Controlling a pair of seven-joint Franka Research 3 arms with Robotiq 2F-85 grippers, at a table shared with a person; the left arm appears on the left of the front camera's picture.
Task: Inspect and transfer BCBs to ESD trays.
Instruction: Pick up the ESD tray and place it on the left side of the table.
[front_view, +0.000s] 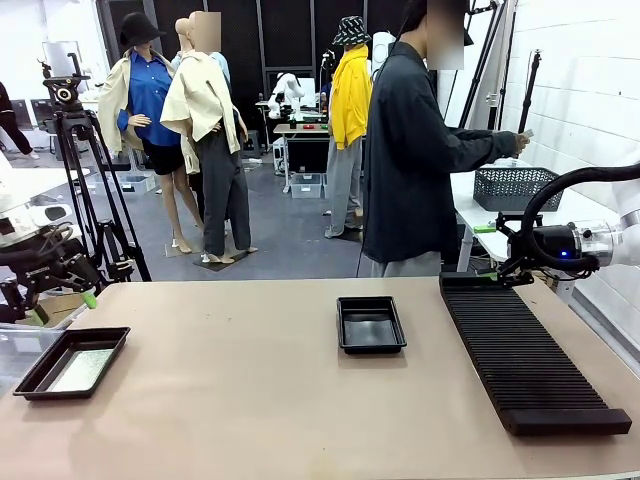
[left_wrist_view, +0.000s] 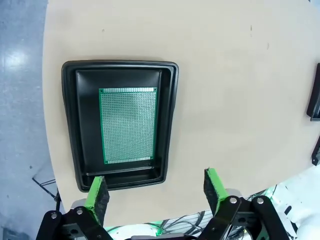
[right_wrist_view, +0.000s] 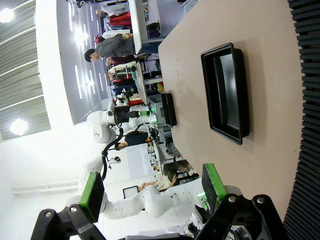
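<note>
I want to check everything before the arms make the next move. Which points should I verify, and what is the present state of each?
1. Left gripper open, holding nothing: ok.
2. BCB flat inside the left tray: ok.
3. Middle tray empty, ready for a board: ok.
4. Right gripper open, holding nothing: ok.
5. Slotted rack holds another board: cannot tell.
6. Person attends to the table: not ok, turned toward the mesh basket.
</note>
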